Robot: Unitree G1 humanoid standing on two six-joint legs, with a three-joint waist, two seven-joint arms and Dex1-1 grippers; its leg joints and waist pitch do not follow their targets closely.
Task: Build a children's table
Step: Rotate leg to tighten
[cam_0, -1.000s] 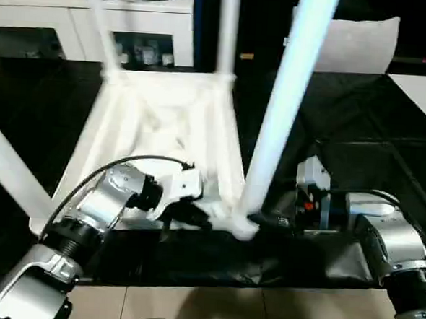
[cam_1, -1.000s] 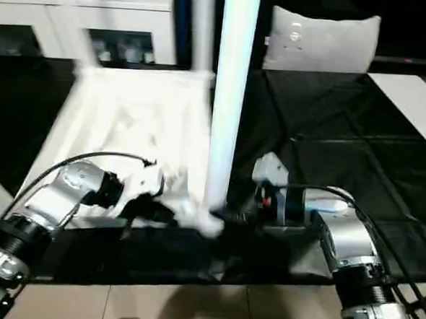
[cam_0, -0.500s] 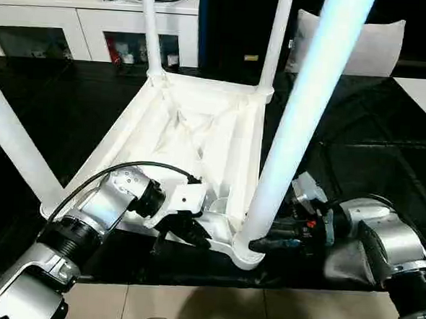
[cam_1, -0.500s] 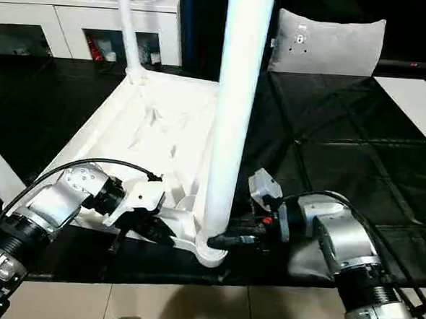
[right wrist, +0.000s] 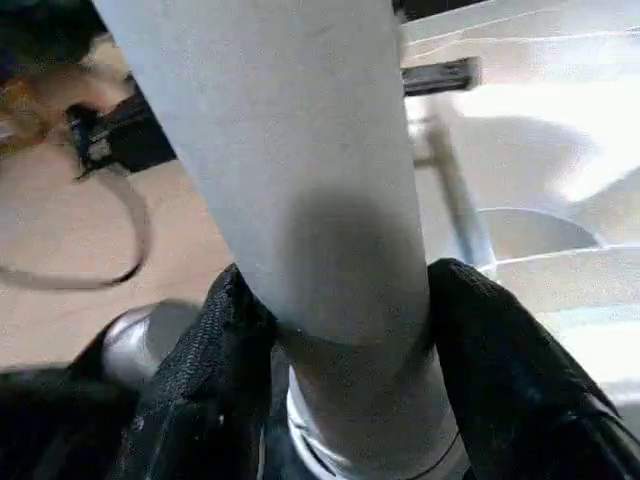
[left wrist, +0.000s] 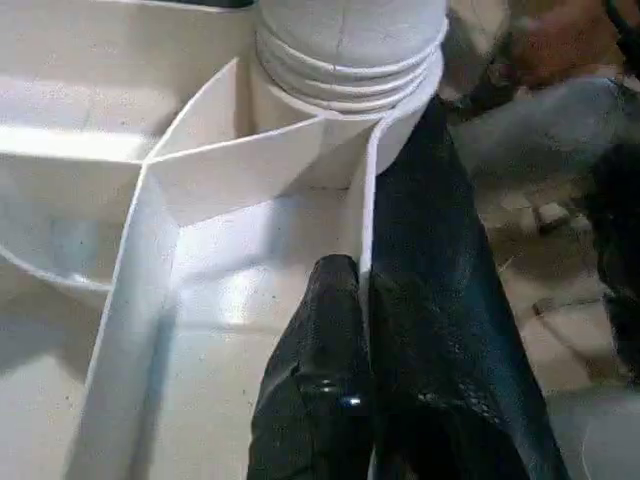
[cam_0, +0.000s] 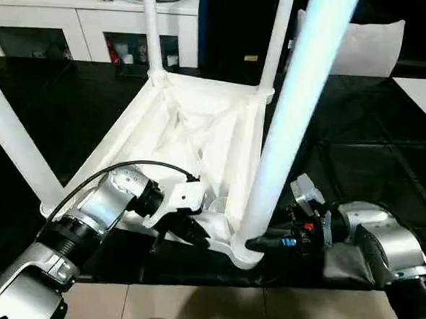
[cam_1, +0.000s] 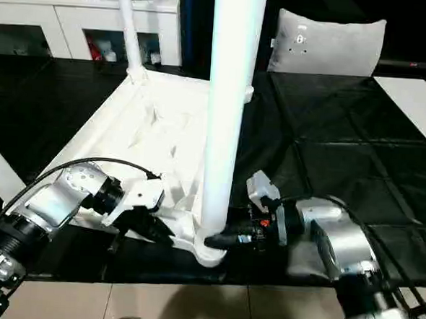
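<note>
So the table top [cam_0: 189, 140] is lying upside down on the black mat [cam_0: 387, 156], ribbed underside facing up, with all four legs sticking up out of the corner sockets. The near-right leg [cam_0: 291, 121] is the one being worked on. The right gripper [cam_0: 260, 243] is at the very base of it, right where it meets the socket, and in the right wrist view its two black fingers [right wrist: 505, 370] sit on either side of the tube, grasping it as far as I can tell. The left gripper [cam_0: 187, 234] is pinched tight on the top's near rim [left wrist: 362, 255], one finger inside the wall and one outside, just beside that same socket. A grey-white cushion [cam_1: 325, 42] sits at the back.
</note>
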